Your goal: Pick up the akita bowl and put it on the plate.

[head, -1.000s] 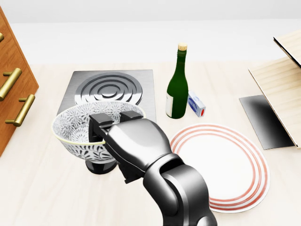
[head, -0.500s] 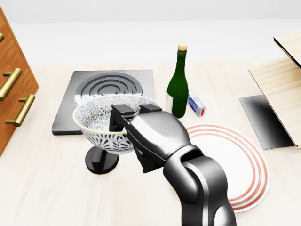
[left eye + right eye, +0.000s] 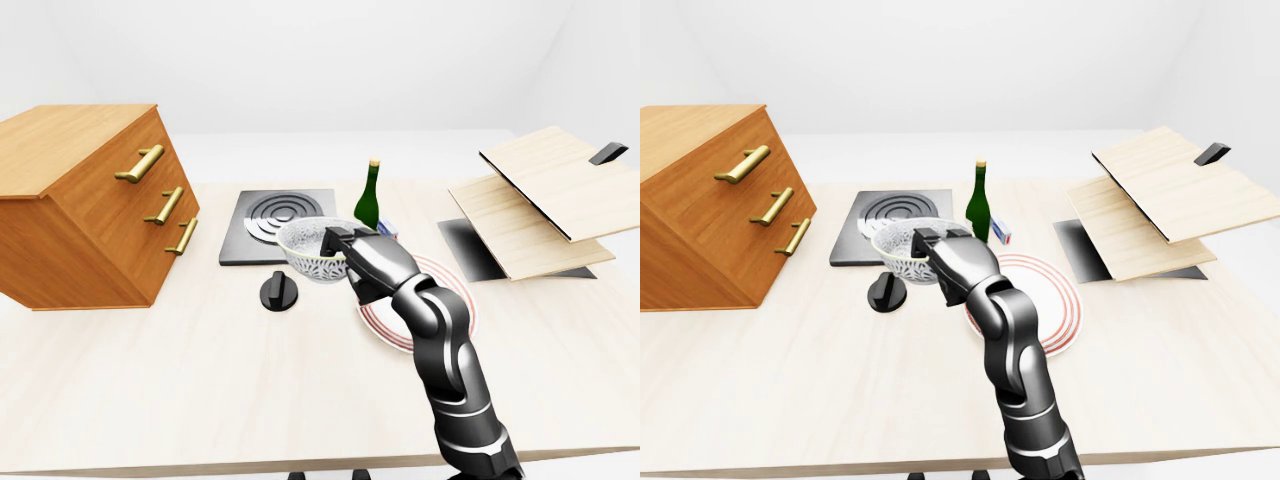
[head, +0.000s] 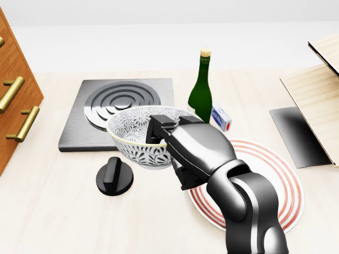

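The akita bowl (image 4: pixel 135 138), white with a dark flower pattern, hangs above the table between the stove plate and the red-ringed plate (image 4: pixel 286 182). My right hand (image 4: pixel 165 128) is shut on the bowl's right rim, fingers hooked over the edge. The bowl's right side reaches the plate's left edge, which my hand partly hides. In the left-eye view the bowl (image 3: pixel 308 249) floats clear of the table, left of the plate (image 3: pixel 452 290). My left hand does not show.
A black round knob (image 4: pixel 115 178) lies under the bowl's left side. A green bottle (image 4: pixel 200 95) and a small blue-white box (image 4: pixel 221 118) stand above the plate. Stove plate (image 4: pixel 106 114) at upper left, wooden drawer cabinet (image 3: pixel 85 205) far left, slanted boards (image 3: pixel 540 195) at right.
My right hand has carried the bowl to the right, off the black knob and toward the plate. The knob now lies uncovered.
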You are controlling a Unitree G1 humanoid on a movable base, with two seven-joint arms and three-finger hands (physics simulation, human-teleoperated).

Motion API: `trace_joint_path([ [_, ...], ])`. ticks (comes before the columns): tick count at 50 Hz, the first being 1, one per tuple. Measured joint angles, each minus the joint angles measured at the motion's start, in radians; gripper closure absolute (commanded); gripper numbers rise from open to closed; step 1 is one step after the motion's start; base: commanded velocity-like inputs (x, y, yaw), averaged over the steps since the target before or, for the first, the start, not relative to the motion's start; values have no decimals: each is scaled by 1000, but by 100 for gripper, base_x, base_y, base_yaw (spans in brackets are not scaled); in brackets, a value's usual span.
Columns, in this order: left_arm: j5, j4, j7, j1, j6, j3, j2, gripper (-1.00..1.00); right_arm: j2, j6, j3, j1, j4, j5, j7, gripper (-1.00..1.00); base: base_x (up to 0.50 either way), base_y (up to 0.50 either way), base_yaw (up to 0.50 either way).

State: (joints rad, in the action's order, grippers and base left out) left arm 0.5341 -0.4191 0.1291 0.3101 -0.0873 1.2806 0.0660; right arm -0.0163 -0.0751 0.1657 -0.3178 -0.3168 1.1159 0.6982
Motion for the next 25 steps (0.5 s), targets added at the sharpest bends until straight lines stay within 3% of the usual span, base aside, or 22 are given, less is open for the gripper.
trace_joint_path([
  [25, 1, 0, -3, 0, 0, 0, 0, -100, 95, 23, -93, 44, 4, -86, 0, 100, 0, 0, 0],
])
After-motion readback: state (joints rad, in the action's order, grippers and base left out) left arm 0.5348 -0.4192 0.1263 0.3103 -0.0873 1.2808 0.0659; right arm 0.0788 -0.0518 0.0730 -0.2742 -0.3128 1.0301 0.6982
